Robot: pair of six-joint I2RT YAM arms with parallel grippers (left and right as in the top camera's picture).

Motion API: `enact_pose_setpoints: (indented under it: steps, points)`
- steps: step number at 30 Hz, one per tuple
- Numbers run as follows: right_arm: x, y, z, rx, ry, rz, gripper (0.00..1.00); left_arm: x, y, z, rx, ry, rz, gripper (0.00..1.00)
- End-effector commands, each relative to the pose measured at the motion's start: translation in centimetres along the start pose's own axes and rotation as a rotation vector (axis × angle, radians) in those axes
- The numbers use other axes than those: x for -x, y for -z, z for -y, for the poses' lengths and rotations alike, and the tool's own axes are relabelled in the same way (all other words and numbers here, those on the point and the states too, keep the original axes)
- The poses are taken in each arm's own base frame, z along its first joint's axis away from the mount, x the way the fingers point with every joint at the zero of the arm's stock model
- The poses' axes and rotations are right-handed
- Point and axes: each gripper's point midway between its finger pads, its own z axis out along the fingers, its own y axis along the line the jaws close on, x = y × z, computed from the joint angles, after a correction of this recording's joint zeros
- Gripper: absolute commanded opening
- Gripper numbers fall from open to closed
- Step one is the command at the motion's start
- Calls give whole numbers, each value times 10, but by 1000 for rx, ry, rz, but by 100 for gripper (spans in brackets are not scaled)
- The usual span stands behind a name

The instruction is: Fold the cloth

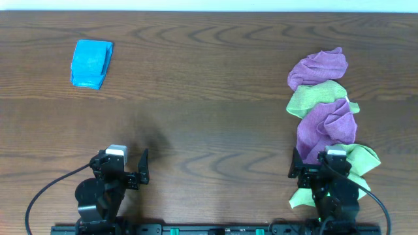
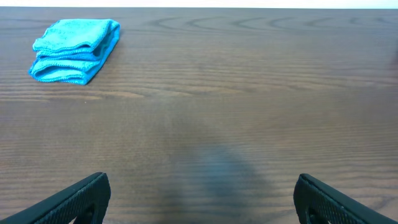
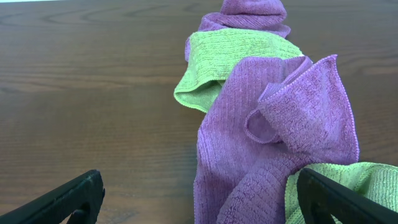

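On the right side of the wooden surface [image 1: 215, 98], straight ahead of my right hand [image 1: 328, 166], lies a crumpled string of cloths running away from me. The cloth [image 3: 249, 143], lilac-purple, is the bunched one nearest that hand. It is rumpled and unfolded, with one hemmed corner turned up and curled over toward the right. Its near end falls between my two right fingers without touching either of them, as far as the wrist view shows. A light green cloth [image 3: 230, 56] lies partly under its far end and pokes out to the left. Beyond that sits a second purple cloth [image 1: 319, 66], also crumpled, at the far end of the row. Another light green cloth [image 1: 362, 160] lies at my right hand's outer side, touching the cloth and running under the hand, with a scrap of green showing by the arm's base.

My right hand is spread wide and holds nothing. My left hand [image 2: 202, 183] is also spread wide and empty, hanging over bare wood on the left side, well apart from the pile. Far ahead of it and to its left, near the back of the surface, rests a bright blue cloth [image 2: 74, 50], neatly folded into a small thick packet.
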Motion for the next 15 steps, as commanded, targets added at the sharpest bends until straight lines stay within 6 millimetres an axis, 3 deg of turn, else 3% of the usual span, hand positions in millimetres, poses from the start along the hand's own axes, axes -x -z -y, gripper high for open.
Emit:
enact_pose_setpoints:
  steps: [1, 7, 9, 10, 12, 14, 15]
  points:
    - [0, 0, 1, -4, 12, 6, 99, -8, -3, 0, -3, 6, -15, 95]
    - [1, 0, 1, -1, 12, 7, 99, -8, -3, 0, -3, 6, -15, 95]
    - [9, 0, -2, 13, -1, 41, 99, -8, -3, 0, -3, 6, -15, 95]
    - [18, 1, -4, 29, -49, 76, 99, -8, -3, 0, -3, 6, -15, 95]
    - [45, 7, -27, 184, -308, 160, 99, -8, -3, 0, -3, 6, -15, 95]
    - [48, 15, -57, 383, -531, 99, 99, -8, -3, 0, -3, 6, -15, 95]
    - [53, 17, -60, 408, -575, 107, 99, -8, -3, 0, -3, 6, -15, 95]
